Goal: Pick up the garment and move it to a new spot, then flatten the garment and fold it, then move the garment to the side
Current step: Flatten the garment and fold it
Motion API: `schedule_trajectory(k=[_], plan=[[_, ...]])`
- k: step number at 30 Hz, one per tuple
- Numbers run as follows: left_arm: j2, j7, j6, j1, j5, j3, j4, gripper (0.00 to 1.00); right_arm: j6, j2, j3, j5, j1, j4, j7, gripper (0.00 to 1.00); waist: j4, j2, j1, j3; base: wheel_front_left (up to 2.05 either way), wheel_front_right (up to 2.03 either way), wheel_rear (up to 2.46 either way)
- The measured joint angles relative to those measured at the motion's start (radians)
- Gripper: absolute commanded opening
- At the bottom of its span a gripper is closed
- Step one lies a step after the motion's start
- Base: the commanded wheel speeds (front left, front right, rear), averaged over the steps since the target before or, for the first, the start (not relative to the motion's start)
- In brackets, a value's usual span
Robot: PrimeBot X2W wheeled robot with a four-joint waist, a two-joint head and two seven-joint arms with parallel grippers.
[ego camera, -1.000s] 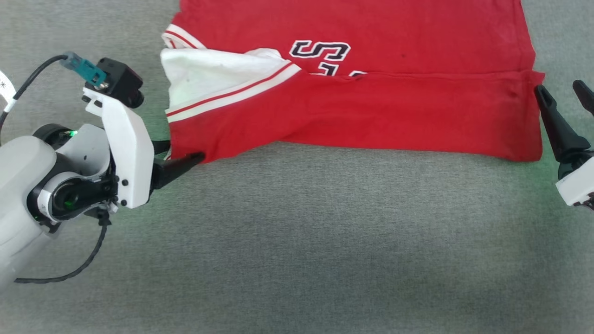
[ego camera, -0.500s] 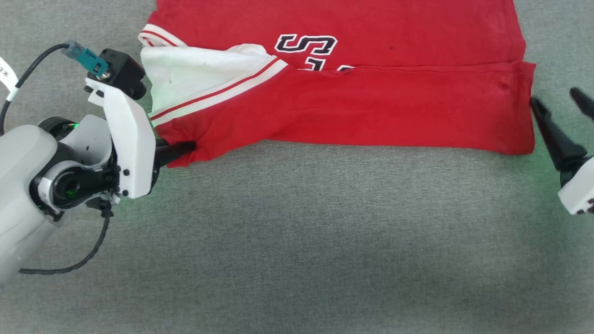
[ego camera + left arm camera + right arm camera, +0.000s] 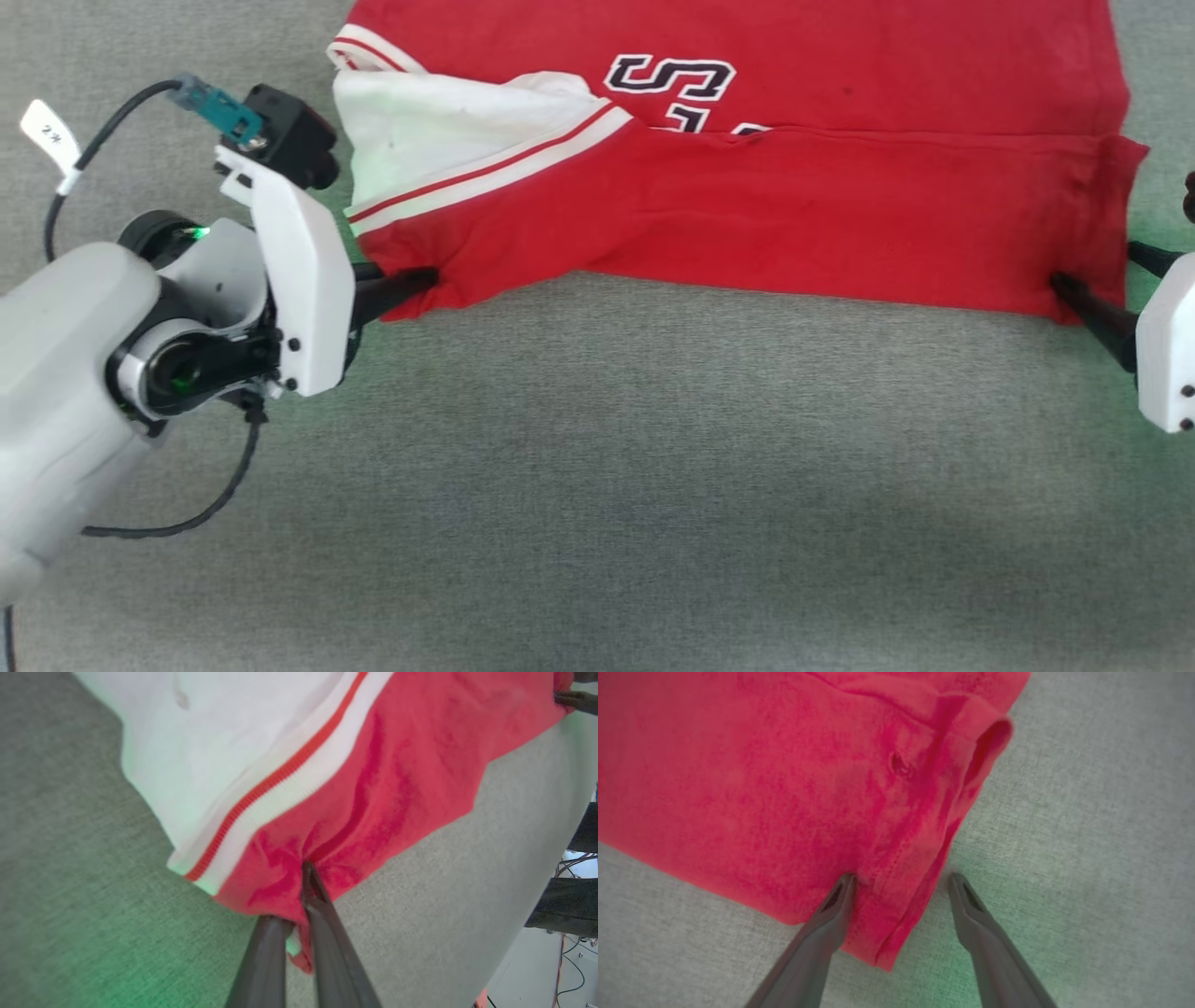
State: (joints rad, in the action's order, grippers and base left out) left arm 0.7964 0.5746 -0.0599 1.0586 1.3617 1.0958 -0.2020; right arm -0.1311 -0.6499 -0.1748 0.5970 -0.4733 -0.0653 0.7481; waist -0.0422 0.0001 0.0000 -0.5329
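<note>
Red, seemingly limp and light, sprawling half-folded along the far edge of the worktop (image 3: 597,485): treating the garment (image 3: 747,215) as floppy cloth, best taken by corners. Pinching its near-left corner in the left pincer (image 3: 306,868); straddling the near-right corner with the right pincer (image 3: 902,877), gaping, gripping nothing.

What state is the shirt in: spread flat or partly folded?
Partly folded: the shirt has its near strip doubled over the body, and the strip's edge hides part of the lettering.
</note>
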Motion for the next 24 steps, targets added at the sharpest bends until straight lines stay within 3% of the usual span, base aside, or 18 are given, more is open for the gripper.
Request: schedule_trajectory(k=[1,3,4,10,15,24], plan=[[-0.007,-0.004,-0.002,0.0,-0.001,0.0,-0.005,0.0,0.0,-0.002,-0.001,0.0,-0.006,-0.003,0.022,0.53,0.005,0.0,0.0,-0.001,0.0,0.0,0.0],[-0.02,-0.012,-0.009,0.001,-0.003,0.001,-0.017,0.0,0.0,-0.007,-0.002,0.002,-0.01,-0.001,0.055,0.13,0.012,0.0,0.0,-0.001,0.0,0.0,0.0],[-0.027,-0.014,-0.011,0.001,-0.003,0.001,-0.021,0.0,0.0,-0.007,-0.002,0.003,-0.01,0.002,0.066,0.0,0.015,0.0,0.0,0.001,0.0,0.0,0.0],[-0.044,-0.05,-0.03,-0.006,0.0,-0.001,-0.049,0.0,0.0,0.012,0.021,0.016,-0.003,0.02,0.079,0.0,0.02,0.0,0.0,0.023,0.0,0.0,0.0],[-0.009,-0.09,-0.046,-0.07,0.026,-0.006,-0.025,0.0,0.0,0.023,0.036,0.035,0.016,0.028,0.065,0.0,0.016,-0.0001,0.0,0.068,0.0,0.0,0.0],[0.112,-0.126,-0.046,-0.193,0.077,-0.006,0.181,0.0,0.0,-0.092,-0.014,0.125,0.113,0.07,0.074,0.0,0.039,0.0,0.0,0.145,0.0,0.0,0.0]])
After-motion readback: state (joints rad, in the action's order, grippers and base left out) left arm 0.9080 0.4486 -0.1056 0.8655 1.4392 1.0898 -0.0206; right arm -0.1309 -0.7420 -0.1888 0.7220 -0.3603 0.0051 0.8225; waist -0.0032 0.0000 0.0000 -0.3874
